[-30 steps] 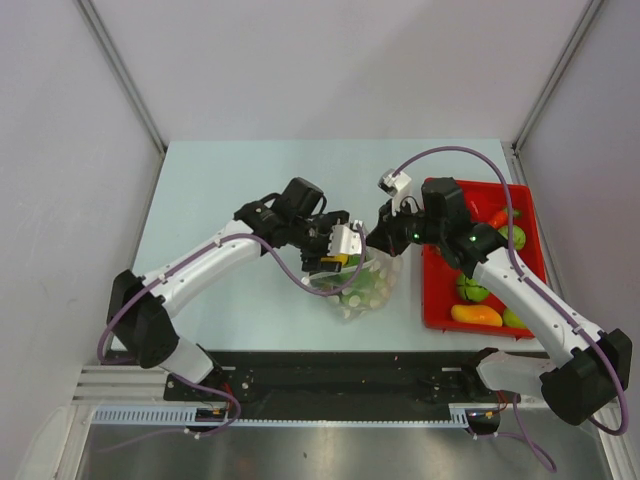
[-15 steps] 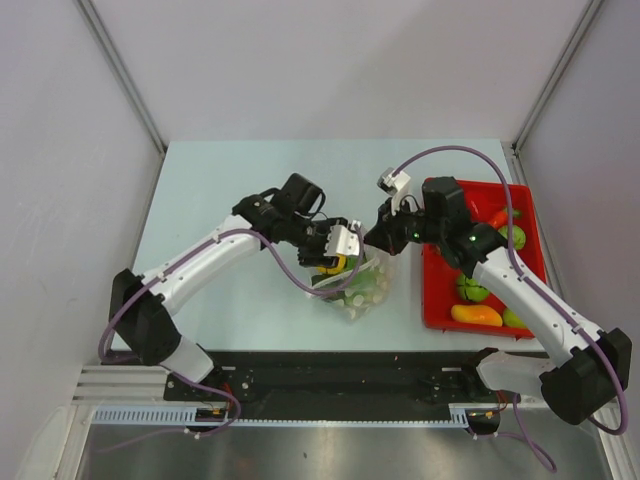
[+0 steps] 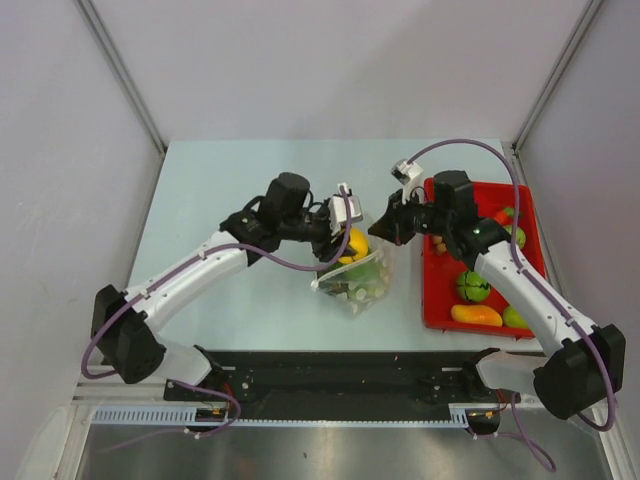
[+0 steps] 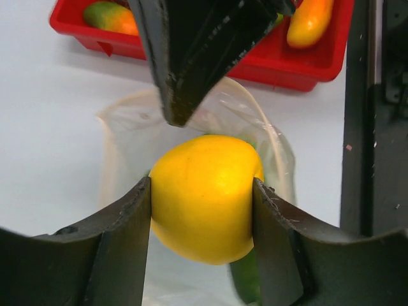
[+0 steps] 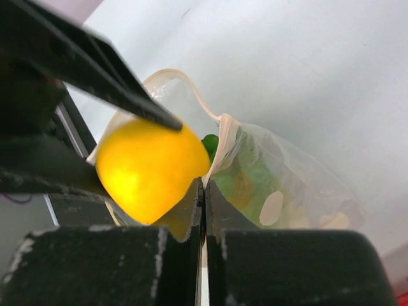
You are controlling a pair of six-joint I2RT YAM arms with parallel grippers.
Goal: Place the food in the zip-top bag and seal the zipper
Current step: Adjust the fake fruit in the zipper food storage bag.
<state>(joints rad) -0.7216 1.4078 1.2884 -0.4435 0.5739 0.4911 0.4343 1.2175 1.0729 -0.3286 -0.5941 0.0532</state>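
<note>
The red tray [image 4: 306, 64] runs off the left wrist view's top edge; food [image 5: 252, 175] inside the zip-top bag [image 5: 344, 204] blurs behind its plastic, pieces unidentifiable.

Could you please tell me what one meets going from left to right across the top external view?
Yellow fruit → right gripper → tray. The bag overlaps the first two, so I leave it out.

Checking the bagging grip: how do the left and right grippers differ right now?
The left gripper has its fingers spread around the yellow fruit; the right gripper has its fingers shut flat on the rim of the zip-top bag. The left holds food, the right holds plastic. Both are at the bag's mouth.
</note>
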